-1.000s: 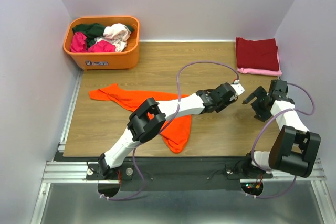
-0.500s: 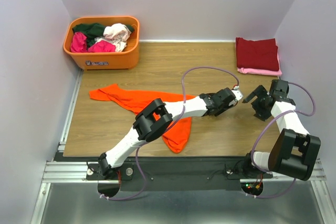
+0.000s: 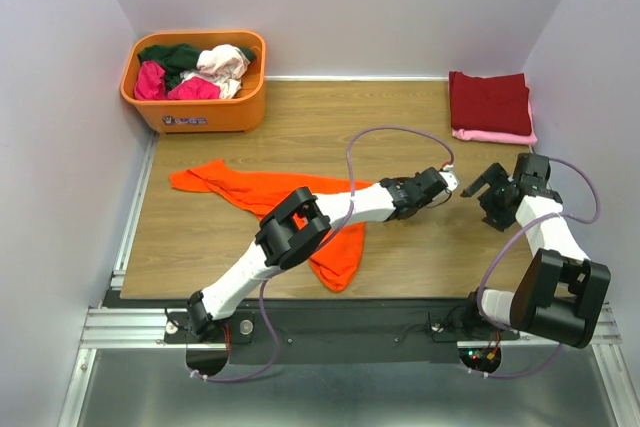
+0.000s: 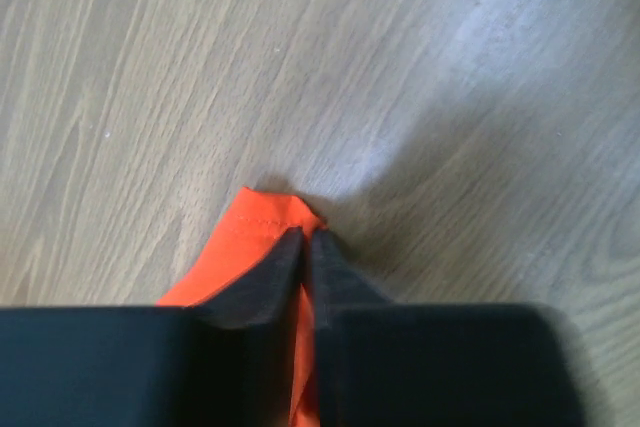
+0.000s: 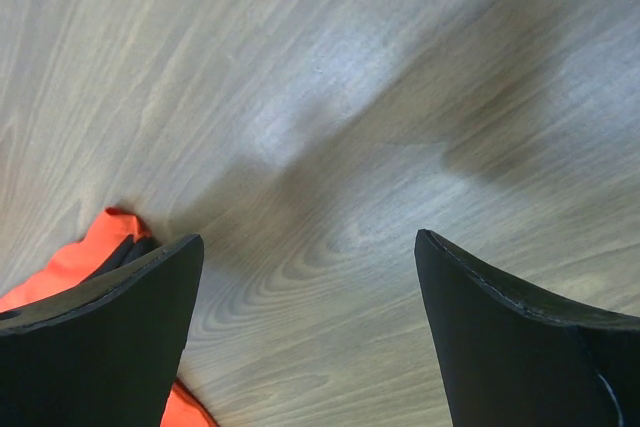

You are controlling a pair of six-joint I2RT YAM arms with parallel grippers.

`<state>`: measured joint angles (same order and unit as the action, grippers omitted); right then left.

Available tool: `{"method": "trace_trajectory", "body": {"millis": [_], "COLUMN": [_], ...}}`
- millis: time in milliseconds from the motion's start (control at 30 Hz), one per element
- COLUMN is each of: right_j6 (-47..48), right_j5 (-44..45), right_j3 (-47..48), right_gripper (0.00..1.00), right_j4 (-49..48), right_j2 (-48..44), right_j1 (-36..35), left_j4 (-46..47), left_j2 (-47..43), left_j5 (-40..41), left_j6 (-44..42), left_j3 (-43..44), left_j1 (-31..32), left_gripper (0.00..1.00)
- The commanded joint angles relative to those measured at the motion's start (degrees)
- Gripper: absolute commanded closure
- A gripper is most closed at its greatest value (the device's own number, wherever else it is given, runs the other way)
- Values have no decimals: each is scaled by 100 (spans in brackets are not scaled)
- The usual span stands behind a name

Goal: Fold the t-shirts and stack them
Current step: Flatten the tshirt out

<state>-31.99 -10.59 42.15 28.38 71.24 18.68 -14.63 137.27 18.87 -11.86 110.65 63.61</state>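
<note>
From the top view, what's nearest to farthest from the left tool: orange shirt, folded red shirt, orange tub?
1. orange shirt, pinched in the left tool.
2. folded red shirt, far right corner.
3. orange tub, far left corner.

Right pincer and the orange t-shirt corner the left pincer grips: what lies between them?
Only bare wooden table; the right wrist view shows it between the open right pincer and the orange t-shirt.

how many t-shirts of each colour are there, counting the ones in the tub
bright orange t-shirt, spread on the wooden table: 1
dark red folded t-shirt: 1
pink folded t-shirt under it: 1
dark green crumpled t-shirt, in the orange plastic tub: 1
magenta crumpled t-shirt, same tub: 1, perhaps 2
whitish-pink crumpled t-shirt, same tub: 1
total: at least 6
</note>
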Motion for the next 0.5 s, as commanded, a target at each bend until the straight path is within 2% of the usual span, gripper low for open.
{"method": "trace_trajectory", "body": {"millis": [0, 233, 333, 467], "right_j6": [43, 509, 649, 826], "right_j5": [-206, -997, -1217, -1717], "right_j3": [-23, -84, -84, -32], "right_gripper": [8, 10, 11, 11], "right_j4": [-219, -429, -526, -623], "right_j2": [-155, -330, -330, -155], "right_j1": [13, -109, -530, -1488], "left_j4": [-197, -645, -873, -1120], "left_j2": [-95, -1358, -1886, -2467], "left_j5": [125, 722, 925, 1013], "left_j6": [-80, -97, -167, -168], "left_j3": [378, 703, 958, 1055], "left_j1": [-33, -261, -463, -858], "left_gripper": [100, 100, 100, 100]}}
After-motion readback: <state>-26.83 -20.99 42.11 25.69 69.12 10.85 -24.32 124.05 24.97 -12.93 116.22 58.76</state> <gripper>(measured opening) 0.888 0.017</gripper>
